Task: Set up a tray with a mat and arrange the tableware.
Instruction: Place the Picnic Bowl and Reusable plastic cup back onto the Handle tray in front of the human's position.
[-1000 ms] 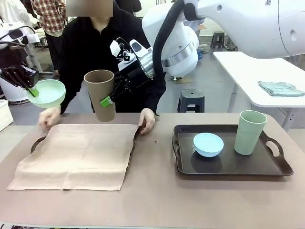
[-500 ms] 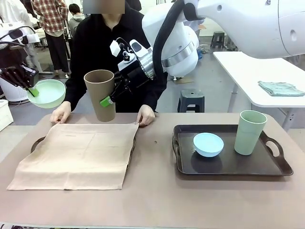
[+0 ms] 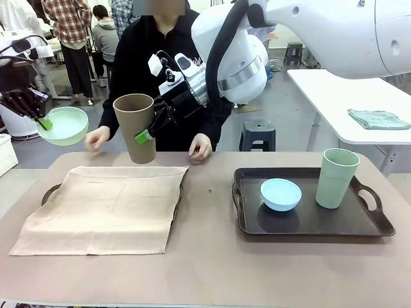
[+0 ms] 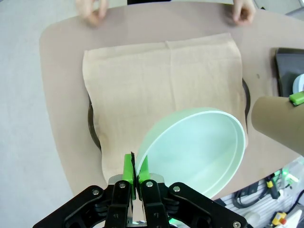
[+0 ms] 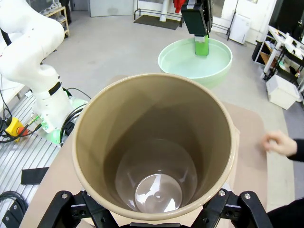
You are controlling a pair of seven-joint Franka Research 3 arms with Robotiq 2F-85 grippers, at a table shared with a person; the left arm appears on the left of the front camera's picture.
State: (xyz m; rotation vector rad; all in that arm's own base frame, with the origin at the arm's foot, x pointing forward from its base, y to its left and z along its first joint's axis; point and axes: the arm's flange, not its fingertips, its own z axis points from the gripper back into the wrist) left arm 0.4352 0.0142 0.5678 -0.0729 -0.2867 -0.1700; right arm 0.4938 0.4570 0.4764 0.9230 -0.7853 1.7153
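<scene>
While the left tool (image 4: pixel 136 166) pinches mint bowl (image 4: pixel 199 147), right tool (image 3: pixel 146 133) clasps tan cup (image 3: pixel 133 125).

No writing, label, brand mark, number or sign can be read in any of the views.
</scene>
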